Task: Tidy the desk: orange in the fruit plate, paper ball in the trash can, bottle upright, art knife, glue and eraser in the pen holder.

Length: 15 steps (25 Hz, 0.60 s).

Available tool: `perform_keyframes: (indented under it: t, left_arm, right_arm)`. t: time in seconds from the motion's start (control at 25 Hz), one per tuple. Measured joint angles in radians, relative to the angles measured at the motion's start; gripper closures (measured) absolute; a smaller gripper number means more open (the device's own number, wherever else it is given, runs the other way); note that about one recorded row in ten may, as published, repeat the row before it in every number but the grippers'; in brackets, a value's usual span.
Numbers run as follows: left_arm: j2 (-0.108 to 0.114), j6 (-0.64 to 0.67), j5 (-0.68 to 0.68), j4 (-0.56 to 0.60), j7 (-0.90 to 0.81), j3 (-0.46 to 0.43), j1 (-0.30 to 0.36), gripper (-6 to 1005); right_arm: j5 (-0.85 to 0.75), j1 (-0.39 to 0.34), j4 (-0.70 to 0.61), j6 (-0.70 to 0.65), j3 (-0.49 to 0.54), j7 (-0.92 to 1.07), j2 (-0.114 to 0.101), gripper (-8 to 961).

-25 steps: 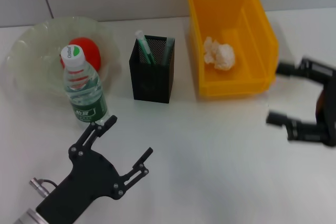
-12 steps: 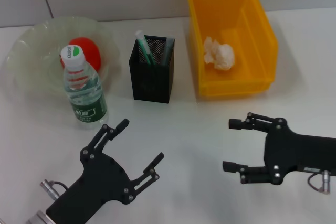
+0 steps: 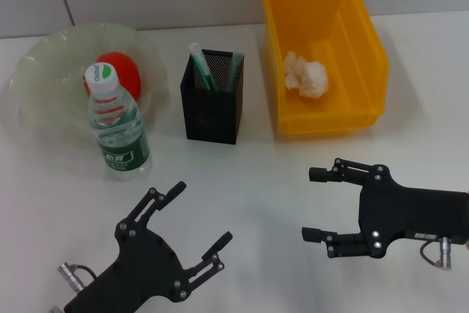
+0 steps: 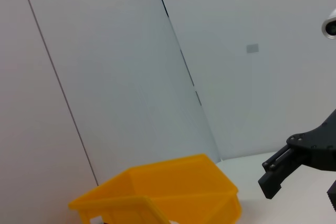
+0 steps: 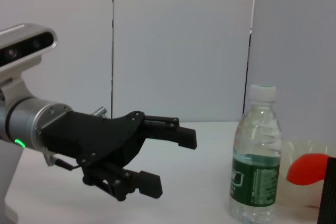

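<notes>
The orange lies in the pale-green fruit plate at the back left. The bottle stands upright in front of the plate. The black mesh pen holder holds a green-and-white stick; the eraser is not visible. The paper ball lies in the yellow trash can. My left gripper is open and empty, in front of the bottle and apart from it. My right gripper is open and empty, in front of the trash can. The right wrist view shows the left gripper, the bottle and the orange.
The left wrist view shows the trash can and one of the right gripper's fingers. A tiled wall rises right behind the table. The two grippers face each other across the white front part of the table.
My right arm has come down lower over the front of the table, its fingers still pointing inward. My left gripper has drawn back from the bottle toward the front.
</notes>
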Motion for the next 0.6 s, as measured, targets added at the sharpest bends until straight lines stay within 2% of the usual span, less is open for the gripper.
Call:
perform_keyframes:
  t: [0.6]
  left_arm:
    - [0.012, 0.0, 0.022, -0.01, 0.001, -0.028, -0.011, 166]
  right_arm:
    - [-0.031, 0.027, 0.006, 0.013, -0.001, -0.015, 0.001, 118]
